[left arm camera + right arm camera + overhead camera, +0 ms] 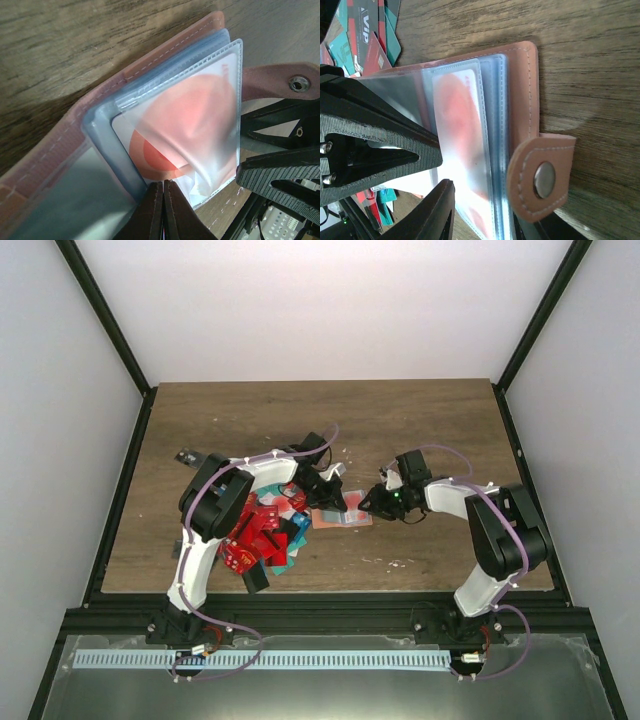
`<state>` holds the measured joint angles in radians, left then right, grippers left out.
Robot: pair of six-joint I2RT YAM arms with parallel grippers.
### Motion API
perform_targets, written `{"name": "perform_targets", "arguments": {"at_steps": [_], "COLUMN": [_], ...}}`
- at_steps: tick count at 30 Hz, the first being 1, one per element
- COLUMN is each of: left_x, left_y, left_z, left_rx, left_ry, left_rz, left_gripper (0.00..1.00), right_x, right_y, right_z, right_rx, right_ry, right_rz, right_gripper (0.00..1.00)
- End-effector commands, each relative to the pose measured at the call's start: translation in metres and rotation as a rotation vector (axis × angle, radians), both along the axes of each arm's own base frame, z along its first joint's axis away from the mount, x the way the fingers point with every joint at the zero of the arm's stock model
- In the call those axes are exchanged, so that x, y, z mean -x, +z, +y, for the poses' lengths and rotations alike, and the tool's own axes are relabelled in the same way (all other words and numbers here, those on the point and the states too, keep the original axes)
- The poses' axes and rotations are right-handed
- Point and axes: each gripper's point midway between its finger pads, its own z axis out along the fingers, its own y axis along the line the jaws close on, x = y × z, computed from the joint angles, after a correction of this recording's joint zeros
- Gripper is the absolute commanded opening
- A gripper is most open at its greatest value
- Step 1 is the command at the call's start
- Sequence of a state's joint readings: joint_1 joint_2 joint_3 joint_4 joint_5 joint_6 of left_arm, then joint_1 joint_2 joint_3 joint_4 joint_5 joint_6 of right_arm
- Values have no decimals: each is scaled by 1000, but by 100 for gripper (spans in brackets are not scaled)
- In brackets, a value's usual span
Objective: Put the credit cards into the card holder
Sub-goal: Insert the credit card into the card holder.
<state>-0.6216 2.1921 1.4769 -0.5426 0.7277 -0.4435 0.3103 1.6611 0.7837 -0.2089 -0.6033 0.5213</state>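
Observation:
The salmon-pink card holder point(345, 519) lies open on the table between my two grippers. In the left wrist view its clear sleeves point(200, 100) fan up from the stitched cover point(60, 145). A white credit card with a red spot point(175, 135) sits partly inside the top sleeve. My left gripper point(163, 184) is shut on that card's near edge. My right gripper point(487, 210) stands open around the holder's sleeve stack, beside the snap strap point(542, 177). One ridged finger point(280, 172) rests by the sleeve's corner. The other credit cards point(262, 535) lie piled under the left arm.
Red and teal cards point(365, 40) lie close behind the holder in the right wrist view. A black bar point(190, 457) lies at the table's left. Black frame rails point(120, 490) border the wooden table point(420, 430). Both arms crowd the middle.

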Motion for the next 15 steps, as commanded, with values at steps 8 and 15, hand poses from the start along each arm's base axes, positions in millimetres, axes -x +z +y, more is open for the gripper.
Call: {"name": "perform_targets", "arguments": {"at_steps": [8, 15], "left_x": [15, 15], "left_y": [-23, -23], "left_z": [10, 11], "left_rx": [-73, -72], "left_ry": [-21, -24], "left_rz": [20, 19], "left_gripper": [4, 4], "right_x": [-9, -7], "right_y": [16, 24], "right_z": [-6, 10], "right_rx": [82, 47], "right_ry": [-28, 16], "right_rz": [-49, -66], "right_gripper": [34, 34]}}
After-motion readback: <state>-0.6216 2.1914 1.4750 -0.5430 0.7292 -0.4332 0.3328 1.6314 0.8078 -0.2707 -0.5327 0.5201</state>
